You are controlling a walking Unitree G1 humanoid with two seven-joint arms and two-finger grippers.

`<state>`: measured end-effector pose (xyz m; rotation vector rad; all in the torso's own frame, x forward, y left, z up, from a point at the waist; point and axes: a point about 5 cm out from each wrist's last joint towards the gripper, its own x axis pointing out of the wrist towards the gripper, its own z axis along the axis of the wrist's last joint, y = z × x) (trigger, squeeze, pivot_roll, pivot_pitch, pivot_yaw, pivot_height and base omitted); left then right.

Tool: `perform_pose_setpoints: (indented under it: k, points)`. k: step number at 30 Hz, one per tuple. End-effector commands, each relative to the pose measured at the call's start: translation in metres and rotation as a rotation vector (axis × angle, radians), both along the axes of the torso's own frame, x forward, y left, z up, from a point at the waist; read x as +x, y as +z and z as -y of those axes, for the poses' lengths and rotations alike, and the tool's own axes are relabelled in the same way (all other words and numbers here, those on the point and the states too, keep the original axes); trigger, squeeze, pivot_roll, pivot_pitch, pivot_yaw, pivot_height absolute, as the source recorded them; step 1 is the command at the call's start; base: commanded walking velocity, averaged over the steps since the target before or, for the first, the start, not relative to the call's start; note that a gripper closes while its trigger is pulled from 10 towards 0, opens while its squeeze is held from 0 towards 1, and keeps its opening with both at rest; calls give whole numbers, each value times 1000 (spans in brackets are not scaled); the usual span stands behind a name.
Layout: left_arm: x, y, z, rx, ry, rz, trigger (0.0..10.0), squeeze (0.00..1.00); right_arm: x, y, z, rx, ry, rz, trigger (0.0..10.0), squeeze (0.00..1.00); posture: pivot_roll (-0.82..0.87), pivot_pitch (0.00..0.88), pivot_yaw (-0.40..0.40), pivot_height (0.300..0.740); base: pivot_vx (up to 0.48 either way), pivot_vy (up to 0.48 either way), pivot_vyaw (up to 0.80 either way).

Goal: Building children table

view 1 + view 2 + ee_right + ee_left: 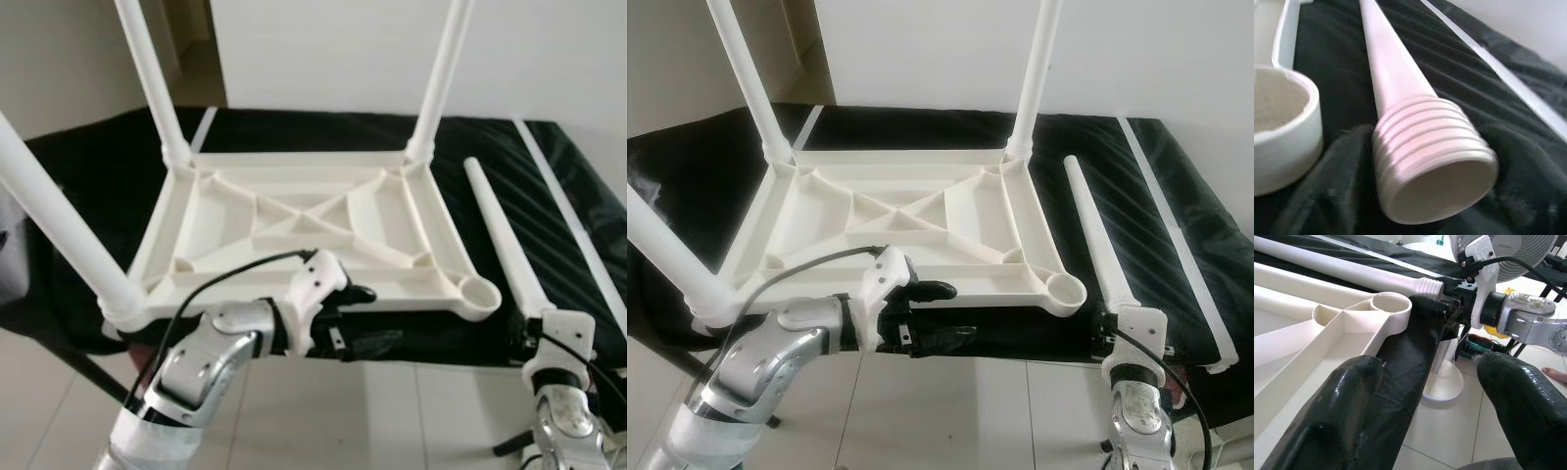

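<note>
Three legs stand screwed into the upturned table top; the right tool sits at the loose leg, the left tool spread wide at the surface's near edge.

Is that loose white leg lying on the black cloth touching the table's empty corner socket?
Apart. In the right wrist view, black cloth shows between the loose leg's threaded end and the empty socket.

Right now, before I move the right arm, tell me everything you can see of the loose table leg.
The loose leg is a long white tube, plastic by its look, tapering toward its far end. Its near end is hollow and open, ringed with screw threads. It lies flat on the black cloth, beside the upturned tabletop, threaded end toward the robot and close to the empty corner socket. The right claw sits at that end.
</note>
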<state>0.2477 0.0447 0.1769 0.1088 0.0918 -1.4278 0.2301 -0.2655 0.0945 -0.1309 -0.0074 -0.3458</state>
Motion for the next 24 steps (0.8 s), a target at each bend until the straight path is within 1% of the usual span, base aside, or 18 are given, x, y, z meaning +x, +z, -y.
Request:
perform_pose_setpoints:
  k: [1,2,3,5,8,9,10,11,12,15,16,17,19,20,22,24]
  points:
    - [1,0,0,11,13,2,10000,0,-3,3,0,55,12,55,10000,1000,-12,82,17,740,0,0,0]
    - [0,0,0,12,14,1,10000,0,-4,6,-1,71,13,83,10000,1000,-13,83,17,740,0,0,0]
    - [0,0,0,12,14,1,10000,0,-4,6,-1,71,13,83,10000,1000,-13,83,17,740,0,0,0]
    - [0,0,0,12,14,-1,10000,0,-3,9,-2,97,19,117,10000,1000,-12,82,18,740,0,0,0]
    - [0,0,0,11,13,-2,10000,0,-3,10,-3,109,26,129,10000,1000,-11,82,18,740,0,0,0]
    - [0,0,0,10,13,-4,10000,0,-4,11,-3,118,21,141,10000,435,-11,82,18,740,0,0,0]
    - [0,0,0,10,13,-4,10000,0,-4,11,-3,118,21,141,10000,435,-11,82,18,740,0,0,0]
    - [0,1,0,10,13,-5,10000,0,-4,11,-2,131,12,142,10000,0,-10,82,17,740,0,0,0]
    - [0,1,0,10,14,-5,10000,0,-5,11,-1,156,10,149,10000,0,-11,82,18,740,0,0,0]
    - [1,1,-1,8,17,-5,10000,0,-6,8,1,299,2,173,10000,0,-11,80,17,740,0,0,0]
    - [1,1,-1,8,17,-5,10000,0,-6,8,1,299,2,173,10000,0,-11,80,17,740,0,0,0]
    - [1,1,0,8,17,-6,10000,0,-6,6,2,346,2,178,10000,0,-11,81,16,740,0,0,0]
    - [1,1,0,8,17,-6,10000,0,-6,6,2,346,2,178,10000,0,-11,81,16,740,0,0,0]
    - [1,1,0,8,16,-6,10000,0,-7,4,2,397,1,189,10000,0,-11,80,16,740,0,0,0]
    - [1,1,0,8,16,-6,10000,0,-7,4,2,397,1,189,10000,0,-11,80,16,740,0,0,0]
    - [1,-1,-1,20,18,-1,10000,0,-8,-2,3,526,-5,202,10000,0,-7,73,16,740,0,0,0]
